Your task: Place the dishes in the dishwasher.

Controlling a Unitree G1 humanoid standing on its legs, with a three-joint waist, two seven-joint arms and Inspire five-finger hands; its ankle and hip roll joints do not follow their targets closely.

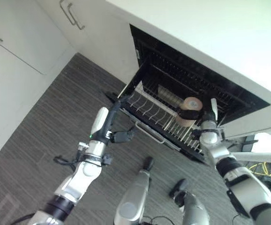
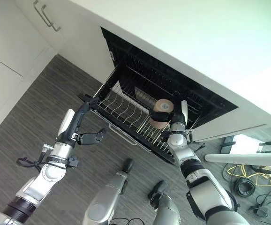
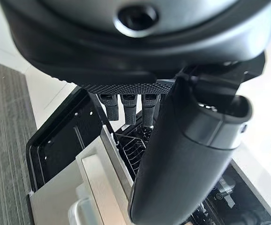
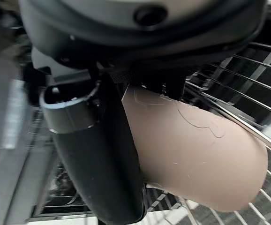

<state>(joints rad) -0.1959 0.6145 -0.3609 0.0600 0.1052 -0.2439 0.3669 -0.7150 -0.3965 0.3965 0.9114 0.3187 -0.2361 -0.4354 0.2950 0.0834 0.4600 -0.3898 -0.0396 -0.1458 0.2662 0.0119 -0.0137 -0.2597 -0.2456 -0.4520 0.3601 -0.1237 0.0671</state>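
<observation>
A beige cup (image 1: 191, 104) is held upside down in my right hand (image 1: 204, 123), whose dark fingers (image 2: 159, 116) curl round it while it hangs just over the right part of the wire rack (image 1: 147, 110). The right wrist view shows the cup (image 4: 196, 154) against the rack's wires. That rack is pulled out of the open dishwasher (image 1: 182, 75). My left hand (image 1: 108, 123) reaches up to the rack's left front corner with fingers (image 3: 128, 105) straight and the thumb spread to the side, holding nothing.
White cabinets with metal handles (image 1: 72, 14) stand to the left of the dishwasher. A pale countertop (image 1: 220, 28) runs above it. The floor (image 1: 32, 122) is grey and striped. Yellow cables (image 1: 262, 168) lie at the far right.
</observation>
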